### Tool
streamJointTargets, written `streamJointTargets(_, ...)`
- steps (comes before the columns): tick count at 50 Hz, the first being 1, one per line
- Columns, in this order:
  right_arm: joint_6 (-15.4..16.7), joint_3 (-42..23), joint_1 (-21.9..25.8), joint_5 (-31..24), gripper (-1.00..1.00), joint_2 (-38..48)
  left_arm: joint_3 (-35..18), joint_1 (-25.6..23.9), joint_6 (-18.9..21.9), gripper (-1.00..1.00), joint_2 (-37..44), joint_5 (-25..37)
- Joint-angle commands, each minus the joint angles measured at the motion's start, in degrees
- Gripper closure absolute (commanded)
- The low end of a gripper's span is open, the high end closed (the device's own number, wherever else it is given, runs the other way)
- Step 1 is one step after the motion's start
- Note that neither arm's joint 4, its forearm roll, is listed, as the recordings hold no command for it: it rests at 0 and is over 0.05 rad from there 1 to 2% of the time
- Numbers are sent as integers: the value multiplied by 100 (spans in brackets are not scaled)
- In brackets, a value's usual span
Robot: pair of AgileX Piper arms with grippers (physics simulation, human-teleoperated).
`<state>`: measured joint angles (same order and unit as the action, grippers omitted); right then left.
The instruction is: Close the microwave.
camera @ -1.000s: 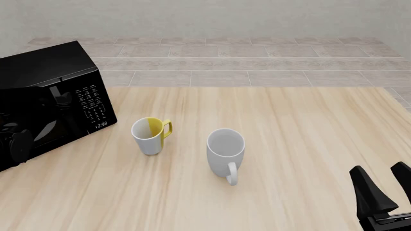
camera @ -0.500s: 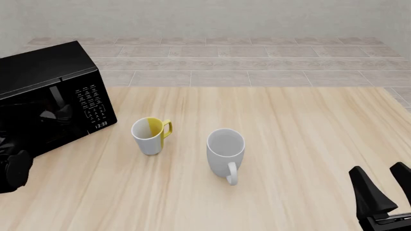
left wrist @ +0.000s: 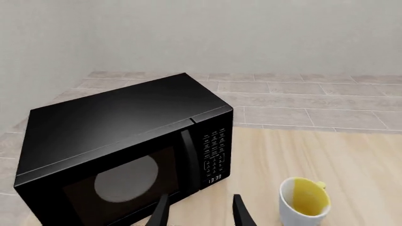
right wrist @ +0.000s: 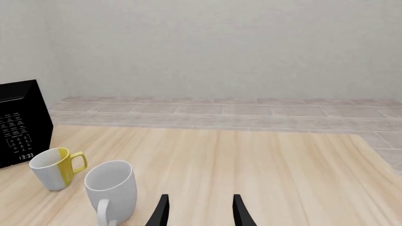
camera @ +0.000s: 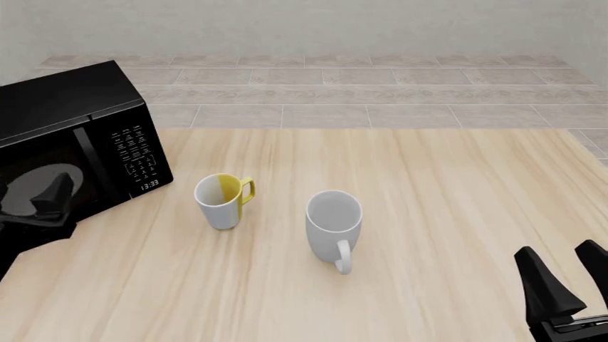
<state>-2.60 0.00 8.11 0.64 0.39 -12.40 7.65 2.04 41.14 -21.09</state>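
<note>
The glossy black microwave (camera: 87, 107) stands at the table's far left, with its keypad and clock on its right side. In the left wrist view the microwave (left wrist: 125, 122) has its dark glass door with the grey oval lying flush with the keypad panel. My left gripper (left wrist: 201, 214) is open and empty, a short way in front of the door's handle side. It shows at the far left of the front view. My right gripper (camera: 565, 274) is open and empty at the table's near right corner, far from the microwave. It also shows in the right wrist view (right wrist: 201, 214).
A white mug with a yellow inside and handle (camera: 221, 201) stands just right of the microwave. It also shows in the left wrist view (left wrist: 303, 200). A larger white mug (camera: 334, 224) stands near the middle of the wooden table (camera: 446, 178). A tiled floor and a wall lie beyond.
The dark left gripper that was against the door's front has drawn back somewhat but still shows in the front view. The door's grey oval now shows. The right arm has barely moved.
</note>
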Motion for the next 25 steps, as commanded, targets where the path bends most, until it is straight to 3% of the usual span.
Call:
streamJointTargets(1,9,0,15,32,-100,11,86,-271,95,-100,-2541,1946)
streamJointTargets(6,33,0,36,22,-100,14,-135,-312,139,-100,-3703,3080)
streamJointTargets(8,33,0,36,22,-100,13,-136,-312,139,-100,-3714,3092)
streamJointTargets(9,33,0,29,21,-100,1,-273,-390,220,-100,-4107,3527)
streamJointTargets(14,17,0,21,12,-100,-8,-740,-466,233,-100,-4114,3791)
streamJointTargets(25,44,0,49,27,-100,-19,-919,-631,182,-100,-4114,3922)
